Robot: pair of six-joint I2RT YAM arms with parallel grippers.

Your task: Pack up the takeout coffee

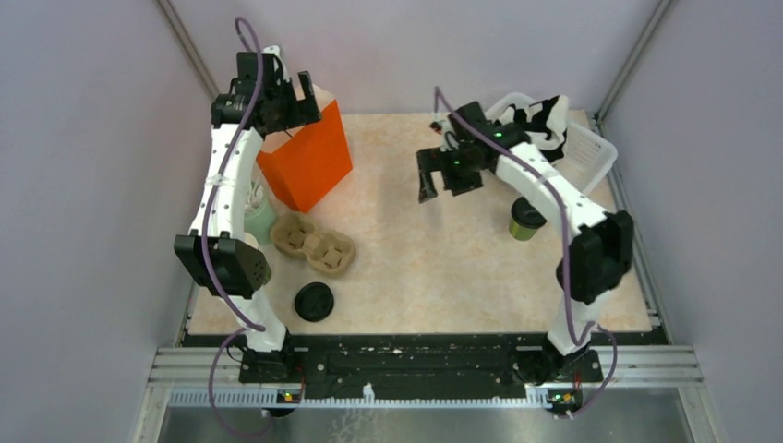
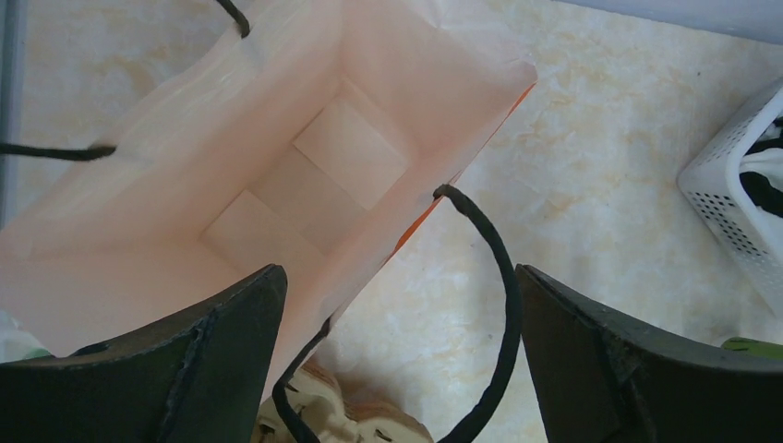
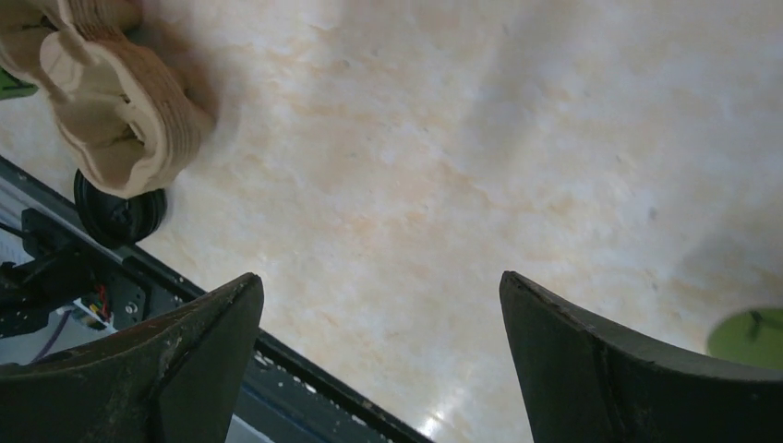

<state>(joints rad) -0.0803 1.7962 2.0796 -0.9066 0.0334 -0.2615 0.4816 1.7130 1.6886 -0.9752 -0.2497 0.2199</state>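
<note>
— Where's the takeout coffee (image 1: 527, 219) from where you stand?

— Upright on the table (image 1: 434, 268), black lid on, over on the right side. It's just on the near side of the white basket (image 1: 591, 152). The right arm's forearm passes above it, so part of the cup is covered from overhead.

— Is the right gripper (image 3: 379, 277) on it?

— No. It hangs over bare tabletop to the coffee's left, well apart from the cup. Its jaws are spread wide and grip nothing. Its own camera catches only a green sliver at the lower right edge, cut off by the frame and one finger, and I can't swear that's the cup.

— And the left gripper (image 2: 397, 272)?

— Clear across the table from the coffee, above the open mouth of the orange bag (image 1: 309, 157). Its jaws stand wide apart too. One black handle (image 2: 494, 305) of the bag loops up between the fingers, unpinched. Whether it brushes the right-hand finger I can't tell.

— What else is hard to make out?

— Something pale green sits behind the left arm, mostly hidden. The basket holds black and white stuff I can't identify. The pulp cup carrier (image 1: 314, 245) and a loose black lid (image 1: 314, 302) lie plainly on the left, nearer the arm bases.
</note>
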